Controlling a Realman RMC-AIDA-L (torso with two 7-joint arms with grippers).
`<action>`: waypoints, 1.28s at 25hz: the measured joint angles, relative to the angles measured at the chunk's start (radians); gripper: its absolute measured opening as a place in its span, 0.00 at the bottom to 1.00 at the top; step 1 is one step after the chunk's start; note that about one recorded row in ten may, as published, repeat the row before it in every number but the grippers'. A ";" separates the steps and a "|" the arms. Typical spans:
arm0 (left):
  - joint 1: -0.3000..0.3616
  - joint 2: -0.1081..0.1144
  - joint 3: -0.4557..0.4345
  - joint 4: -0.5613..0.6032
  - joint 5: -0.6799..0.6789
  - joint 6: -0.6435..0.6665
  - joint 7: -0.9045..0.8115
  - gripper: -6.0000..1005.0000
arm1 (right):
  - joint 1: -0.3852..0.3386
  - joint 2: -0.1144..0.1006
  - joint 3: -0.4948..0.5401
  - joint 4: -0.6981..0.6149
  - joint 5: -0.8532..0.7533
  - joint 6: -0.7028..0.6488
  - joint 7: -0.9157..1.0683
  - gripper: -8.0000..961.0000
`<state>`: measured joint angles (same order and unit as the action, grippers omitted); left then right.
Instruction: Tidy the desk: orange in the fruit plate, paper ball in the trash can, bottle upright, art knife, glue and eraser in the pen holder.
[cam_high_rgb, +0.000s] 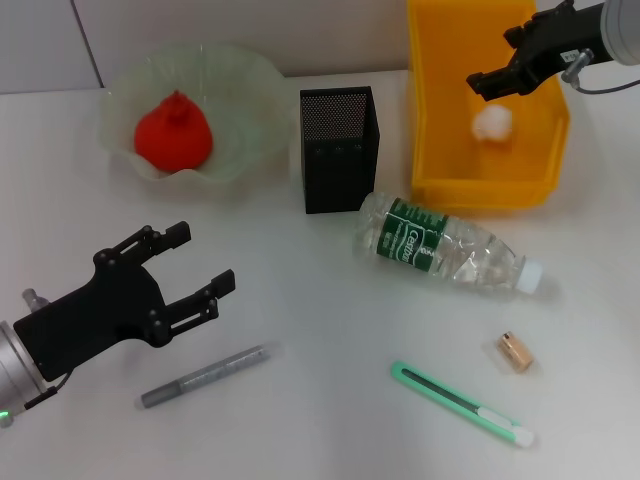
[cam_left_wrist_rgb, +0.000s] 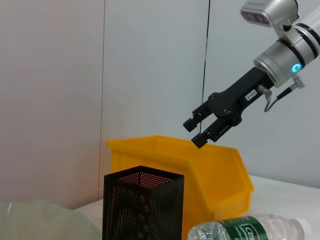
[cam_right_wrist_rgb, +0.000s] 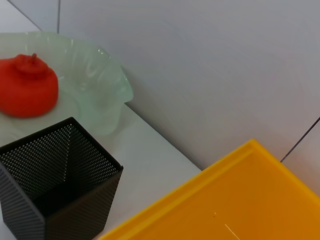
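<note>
The right claw (cam_high_rgb: 482, 84) hangs over the yellow trash bin (cam_high_rgb: 440, 150), fingers spread and holding nothing; the left wrist view shows the same claw (cam_left_wrist_rgb: 197, 134) poised above the bin's rim with a gap between its fingers. Just below it, the white paper ball (cam_high_rgb: 492, 122) is still dropping into the bin. Left of the bin stands the black mesh pen holder (cam_high_rgb: 339, 148), and farther left the pale green fruit plate (cam_high_rgb: 240, 90) carries the orange (cam_high_rgb: 172, 134). In front of the holder the clear bottle (cam_high_rgb: 445, 246) lies on its side on the white table (cam_high_rgb: 320, 400). Nearer the robot lie the small tan eraser (cam_high_rgb: 515, 352), the green art knife (cam_high_rgb: 462, 404) and the grey glue stick (cam_high_rgb: 205, 375). The left claw (cam_high_rgb: 190, 263) hovers low at the near left, fingers spread wide, empty, just beside the glue stick.
</note>
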<state>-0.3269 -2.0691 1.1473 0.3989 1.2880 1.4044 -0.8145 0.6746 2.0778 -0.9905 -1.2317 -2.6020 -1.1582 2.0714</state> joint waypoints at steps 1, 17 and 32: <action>-0.001 0.000 0.000 0.000 0.000 0.000 0.000 0.81 | -0.001 0.000 0.000 -0.002 0.000 -0.001 0.003 0.58; 0.004 0.001 0.000 0.000 -0.001 0.017 0.000 0.81 | -0.200 -0.004 0.004 -0.274 0.436 -0.193 -0.062 0.85; 0.008 0.004 -0.003 0.031 0.005 0.036 -0.002 0.81 | -0.550 0.006 0.015 -0.036 0.971 -0.428 -0.583 0.85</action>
<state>-0.3190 -2.0648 1.1447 0.4302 1.2930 1.4408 -0.8165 0.1245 2.0835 -0.9752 -1.2679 -1.6305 -1.5863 1.4887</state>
